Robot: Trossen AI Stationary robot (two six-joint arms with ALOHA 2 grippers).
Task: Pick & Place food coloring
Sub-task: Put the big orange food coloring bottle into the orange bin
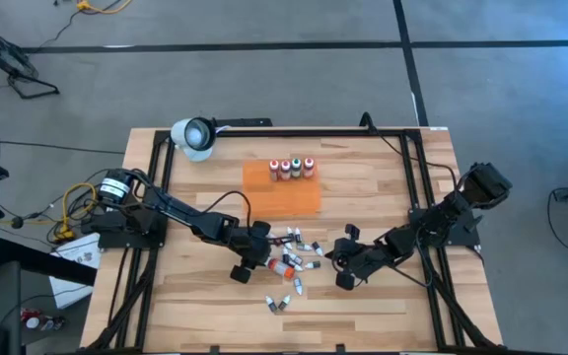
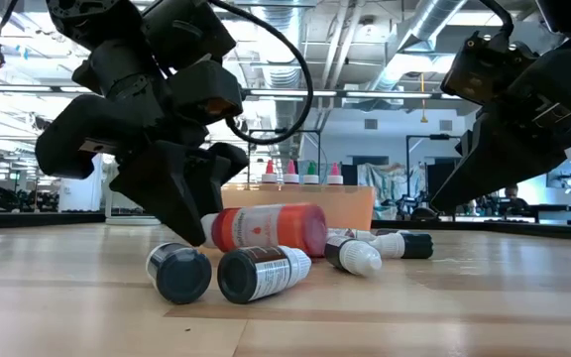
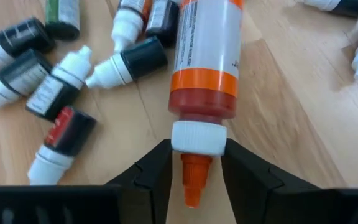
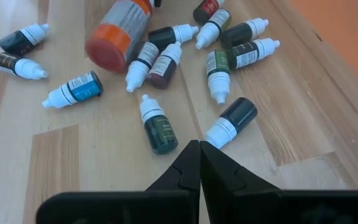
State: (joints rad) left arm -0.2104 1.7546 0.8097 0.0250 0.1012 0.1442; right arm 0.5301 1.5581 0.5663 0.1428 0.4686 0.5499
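Grasp step in hand, by the look of it. Left gripper (image 3: 194, 171) down at the table's centre, fingers set narrow either side of the white cap of the large orange bottle (image 3: 205, 56) — touching or just beside the cap, hard to say which, and no lift visible. Bottle lying on its side on the wood (image 1: 282, 264).

Right gripper (image 4: 199, 163) waiting at 3 o'clock of the pile, fingers pressed together, holding nothing, tips just short of a dark vial (image 4: 232, 123).

Rest of the food coloring: small vials (image 1: 299, 258) scattered around the big bottle, a few strays (image 1: 276, 303) at 6 o'clock of it. Four capped bottles (image 1: 292, 168) already upright along the far edge of the orange tray (image 1: 282, 197), at 12 o'clock of the pile.

Next move, judged: firm closure on the cap, then a straight lift before any travel toward 12 o'clock — round cap, tapered nozzle, likely slip or swing of the heavy body.

Room: vials crowding the bottle's far end, nearly touching it; bare wood on the gripper's own side. Tray's near half bare. Table's frame rails and edges well apart from the work.
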